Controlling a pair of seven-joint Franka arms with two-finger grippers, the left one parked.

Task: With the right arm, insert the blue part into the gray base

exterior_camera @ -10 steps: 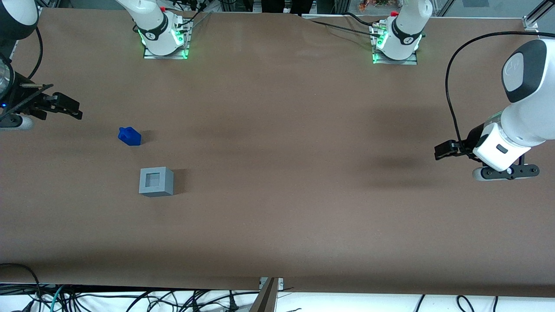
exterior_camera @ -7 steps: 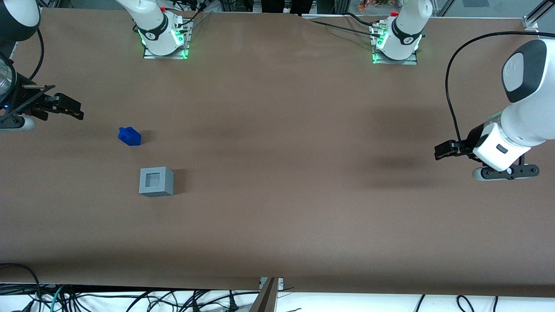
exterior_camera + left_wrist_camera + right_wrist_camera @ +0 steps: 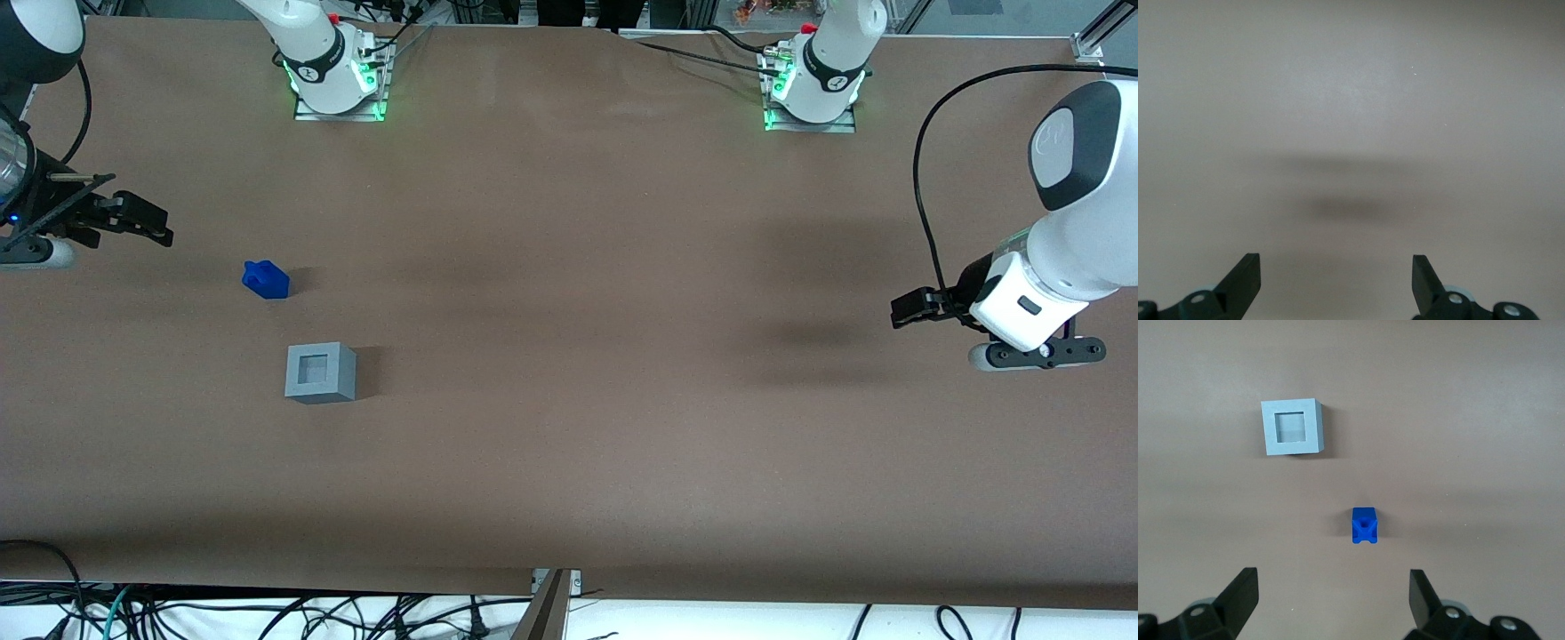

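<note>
The blue part (image 3: 266,280) sits on the table (image 3: 569,356) near the gray base (image 3: 320,372); it looks light and hard, best pinched by its flat sides. The gripper (image 3: 147,222) hangs wide open nearby

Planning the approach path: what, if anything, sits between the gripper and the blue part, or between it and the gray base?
Nothing visible: bare table separates the open gripper, blue part and gray base.

The right arm (image 3: 27,133) ran off the frame's edge, only wrist and gripper (image 3: 160,229) showing; the wrist view cut off the fingers' (image 3: 1241,593) bases.
</note>
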